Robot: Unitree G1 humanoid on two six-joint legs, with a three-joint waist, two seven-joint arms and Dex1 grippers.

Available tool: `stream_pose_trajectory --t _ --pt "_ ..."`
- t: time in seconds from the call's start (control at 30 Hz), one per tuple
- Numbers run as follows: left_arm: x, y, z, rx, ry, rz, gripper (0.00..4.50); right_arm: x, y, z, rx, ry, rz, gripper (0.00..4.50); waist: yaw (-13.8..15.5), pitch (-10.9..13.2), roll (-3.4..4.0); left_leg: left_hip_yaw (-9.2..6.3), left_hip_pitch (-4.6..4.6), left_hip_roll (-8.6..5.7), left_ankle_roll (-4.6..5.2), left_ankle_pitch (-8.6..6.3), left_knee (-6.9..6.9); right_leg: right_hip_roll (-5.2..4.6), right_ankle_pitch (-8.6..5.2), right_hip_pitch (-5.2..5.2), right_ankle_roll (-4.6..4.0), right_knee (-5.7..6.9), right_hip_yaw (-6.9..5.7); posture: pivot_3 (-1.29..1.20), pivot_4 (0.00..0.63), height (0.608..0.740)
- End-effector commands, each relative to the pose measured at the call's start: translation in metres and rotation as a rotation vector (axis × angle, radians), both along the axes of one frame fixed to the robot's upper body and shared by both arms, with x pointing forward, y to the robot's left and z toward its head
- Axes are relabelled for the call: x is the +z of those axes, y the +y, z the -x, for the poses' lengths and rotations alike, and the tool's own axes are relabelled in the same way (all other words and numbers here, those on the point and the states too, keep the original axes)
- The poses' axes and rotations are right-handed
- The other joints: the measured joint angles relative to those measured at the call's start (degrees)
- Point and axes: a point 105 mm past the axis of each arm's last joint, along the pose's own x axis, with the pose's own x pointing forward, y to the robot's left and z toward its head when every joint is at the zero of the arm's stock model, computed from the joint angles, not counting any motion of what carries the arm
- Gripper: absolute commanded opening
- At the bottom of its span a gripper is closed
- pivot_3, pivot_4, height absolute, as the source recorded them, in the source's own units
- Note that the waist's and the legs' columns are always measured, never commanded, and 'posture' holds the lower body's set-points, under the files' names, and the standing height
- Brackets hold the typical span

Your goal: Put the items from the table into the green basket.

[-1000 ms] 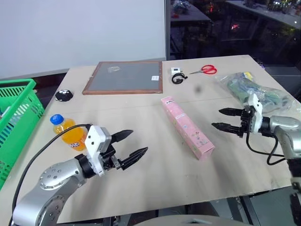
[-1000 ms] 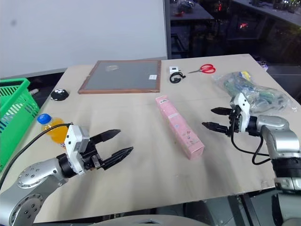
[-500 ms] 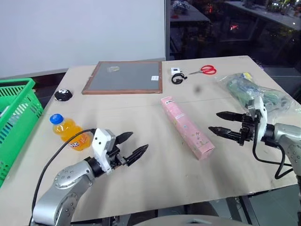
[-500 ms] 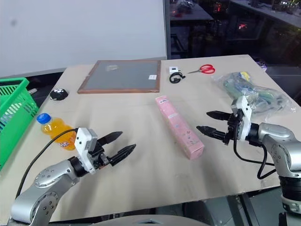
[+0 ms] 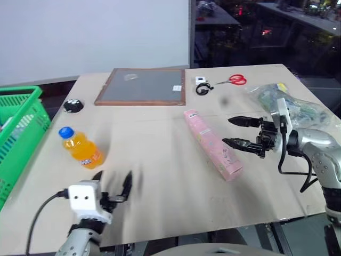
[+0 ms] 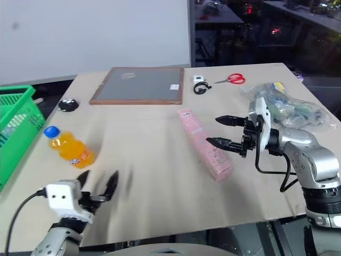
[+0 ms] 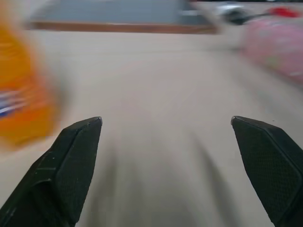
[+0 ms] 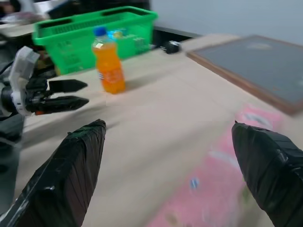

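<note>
A long, slim pink carton (image 5: 212,144) lies flat on my pale wood-like desk (image 5: 160,176), just beside my right hand (image 5: 233,131), whose black fingers stand wide. The rounded orange-drink bottle (image 5: 80,148) stands near my left hand (image 5: 113,184), also spread wide and empty

On the table (image 5: 160,170), the bottle (image 5: 80,149) stands between basket (image 5: 18,133) and carton (image 5: 213,144).

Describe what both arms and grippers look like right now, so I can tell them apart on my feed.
Each gripper has two black pointed fingers on a white block. The left gripper has a white boxy housing with small dark dots and a black cable trailing off it. The right gripper sits on a silver-grey metal arm with a black cable looping beneath.
</note>
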Motion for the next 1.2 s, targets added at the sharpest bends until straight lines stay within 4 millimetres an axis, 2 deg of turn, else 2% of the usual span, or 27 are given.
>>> stream_pose_trajectory --t 0.03,0.23,0.5,0.67,0.8,1.03,1.2 --pt "0.015 0.024 0.000 0.077 -0.055 -0.090 4.50 0.011 0.010 -0.003 0.076 -0.066 -0.009 4.48 1.01 -0.01 0.01 -0.05 -0.01 0.01 0.00 0.00 0.00 0.02 0.00 0.00 0.00 0.00 -0.04 0.23 0.016 0.740" --pt "0.017 0.027 -0.014 0.038 -0.064 -0.083 4.50 0.015 0.017 -0.013 0.110 -0.097 -0.013 4.48 2.93 -0.04 -0.05 0.02 -0.16 -0.03 0.00 -0.01 0.00 -0.05 0.00 -0.03 0.00 -0.14 -0.03 0.27 0.010 0.740" --pt "0.010 0.027 -0.031 0.053 -0.063 -0.087 4.50 0.022 0.018 -0.013 0.110 -0.143 -0.015 4.48 4.25 -0.15 -0.05 -0.02 -0.15 -0.01 0.00 -0.01 -0.06 -0.04 0.01 -0.05 -0.01 -0.12 -0.07 0.24 0.000 0.740" --pt "0.004 0.036 -0.043 0.086 -0.064 -0.093 4.50 0.023 0.019 -0.010 0.116 -0.149 -0.020 4.48 4.52 -0.20 -0.05 -0.01 -0.14 -0.01 -0.01 -0.01 -0.04 -0.04 0.01 -0.05 -0.01 -0.11 -0.07 0.22 0.000 0.740" --pt "-0.006 0.038 -0.058 0.087 -0.061 -0.050 4.50 0.024 0.020 -0.008 0.117 -0.154 -0.023 4.48 4.52 -0.23 -0.07 -0.03 -0.15 -0.01 -0.01 -0.01 -0.04 -0.03 0.02 -0.05 -0.01 -0.10 -0.08 0.20 0.000 0.740" --pt "-0.014 0.025 -0.091 0.038 -0.083 -0.008 4.50 0.021 0.018 -0.011 0.101 -0.149 -0.026 4.48 4.48 -0.35 -0.17 -0.04 -0.15 -0.01 -0.01 -0.01 -0.04 -0.02 0.20 -0.05 -0.20 -0.09 -0.09 0.18 0.000 0.740" --pt "-0.015 0.037 -0.114 0.052 -0.091 -0.014 4.50 0.016 0.019 -0.012 0.101 -0.142 -0.026 4.48 4.48 -0.40 -0.15 -0.11 -0.14 0.02 -0.01 0.00 -0.04 0.04 0.31 -0.04 -0.05 -0.06 -0.14 0.18 0.000 0.740"
